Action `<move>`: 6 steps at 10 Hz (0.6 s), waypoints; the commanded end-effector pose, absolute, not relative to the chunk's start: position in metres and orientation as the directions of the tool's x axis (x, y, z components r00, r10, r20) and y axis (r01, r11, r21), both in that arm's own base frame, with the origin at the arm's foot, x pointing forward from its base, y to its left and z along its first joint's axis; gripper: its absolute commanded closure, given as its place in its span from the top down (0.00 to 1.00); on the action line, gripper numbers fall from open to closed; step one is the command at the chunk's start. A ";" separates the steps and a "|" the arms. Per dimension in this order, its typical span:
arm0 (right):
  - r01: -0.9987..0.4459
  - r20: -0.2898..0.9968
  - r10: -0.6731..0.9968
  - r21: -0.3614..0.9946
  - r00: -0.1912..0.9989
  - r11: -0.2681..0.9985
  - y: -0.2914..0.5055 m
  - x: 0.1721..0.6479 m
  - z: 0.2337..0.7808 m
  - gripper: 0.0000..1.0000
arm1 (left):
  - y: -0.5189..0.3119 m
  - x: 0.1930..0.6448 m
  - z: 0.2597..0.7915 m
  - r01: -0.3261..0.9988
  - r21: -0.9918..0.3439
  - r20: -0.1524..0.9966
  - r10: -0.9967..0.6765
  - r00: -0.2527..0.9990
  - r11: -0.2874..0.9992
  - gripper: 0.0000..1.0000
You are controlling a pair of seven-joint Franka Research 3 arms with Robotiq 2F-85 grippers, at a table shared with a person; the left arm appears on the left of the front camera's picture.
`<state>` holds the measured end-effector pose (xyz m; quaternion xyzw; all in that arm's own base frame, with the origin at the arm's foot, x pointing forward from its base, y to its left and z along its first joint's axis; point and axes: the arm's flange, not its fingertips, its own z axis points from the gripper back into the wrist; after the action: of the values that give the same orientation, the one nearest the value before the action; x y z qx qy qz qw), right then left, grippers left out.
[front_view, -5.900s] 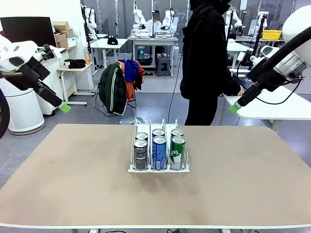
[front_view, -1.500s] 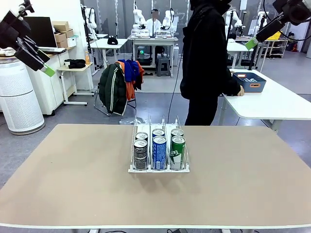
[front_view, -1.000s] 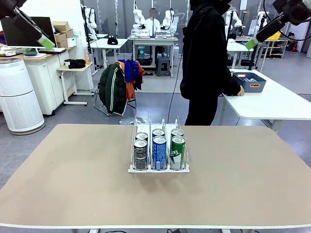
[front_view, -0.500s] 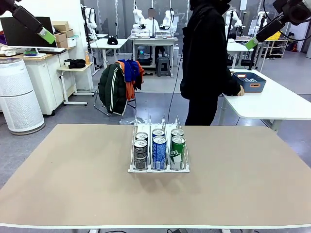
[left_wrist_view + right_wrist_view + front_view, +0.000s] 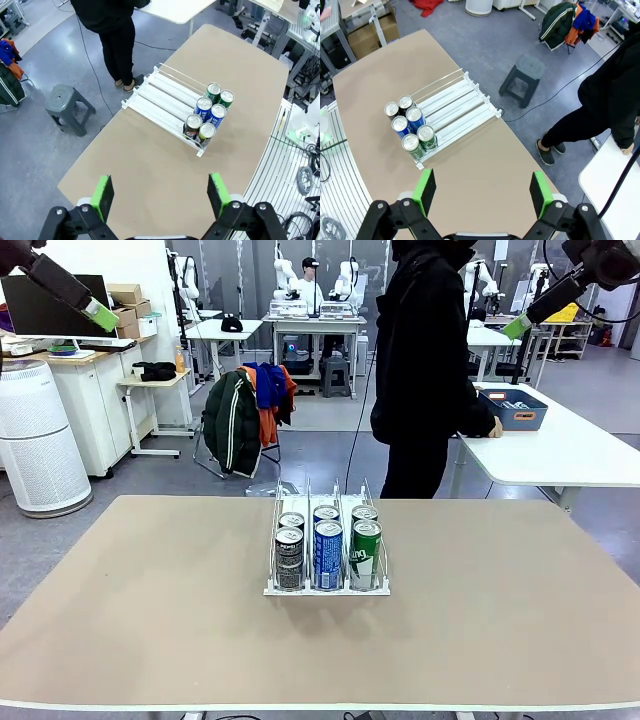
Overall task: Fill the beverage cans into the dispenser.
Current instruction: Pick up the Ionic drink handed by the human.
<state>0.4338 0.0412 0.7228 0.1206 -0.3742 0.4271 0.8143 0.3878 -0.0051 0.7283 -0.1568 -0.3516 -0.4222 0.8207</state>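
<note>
Beverage cans (image 5: 327, 548): 6 pcs, upright, 2 per lane (black-grey L, blue mid, green R), packed at robot-side end of dispenser (image 5: 327, 589); far stretch of lanes bare. Dispenser sat mid table (image 5: 150, 620). Left gripper (image 5: 162, 192): held high, upper L of front view, fingers wide apart, nothing between. Right gripper (image 5: 482, 192): high, upper R, fingers wide apart, nothing between. Person (image 5: 420, 370) stood beyond far edge, hand (image 5: 494, 427) on side table (image 5: 580, 455) nr blue tub (image 5: 512, 407).
</note>
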 end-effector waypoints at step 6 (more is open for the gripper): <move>-0.768 0.740 0.582 -0.141 0.337 0.625 0.049 0.447 0.745 1.00 | -0.006 0.387 0.709 0.808 -0.006 0.741 -0.540 0.399 0.590 1.00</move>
<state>0.4405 0.0448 0.7429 0.1137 -0.4000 0.4217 0.8058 0.3894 -0.0084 0.7151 -0.1789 -0.3472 -0.4164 0.8210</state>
